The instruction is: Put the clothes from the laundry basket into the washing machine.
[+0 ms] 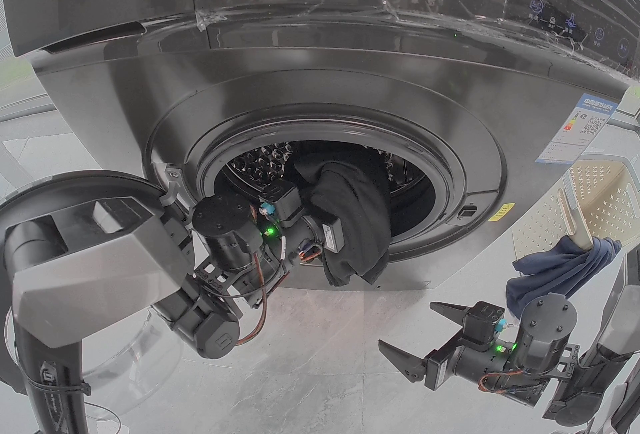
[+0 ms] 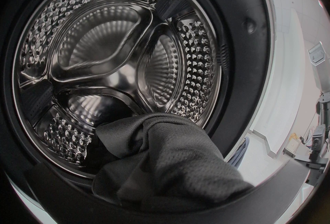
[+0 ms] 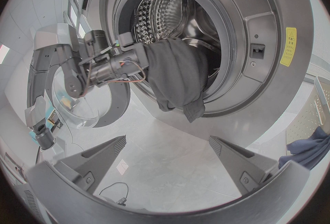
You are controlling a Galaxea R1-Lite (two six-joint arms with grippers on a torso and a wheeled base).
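Note:
A black garment [image 1: 353,215] hangs out of the washing machine [image 1: 320,89] mouth, part inside the drum [image 2: 103,45] and part draped over the door rim. My left gripper [image 1: 337,232] is at the opening, shut on this garment, which is bunched over its tip [image 2: 172,162]. My right gripper [image 1: 407,325] hovers open and empty low over the floor in front of the machine [image 3: 166,140]. At the right, a blue garment [image 1: 560,269] hangs over the edge of the cream laundry basket [image 1: 600,189].
The machine's round glass door [image 1: 133,349] stands swung open on the left, beside my left arm. Pale tiled floor [image 1: 333,349] lies open between the machine and my right gripper. A cable [image 3: 117,190] lies on the floor.

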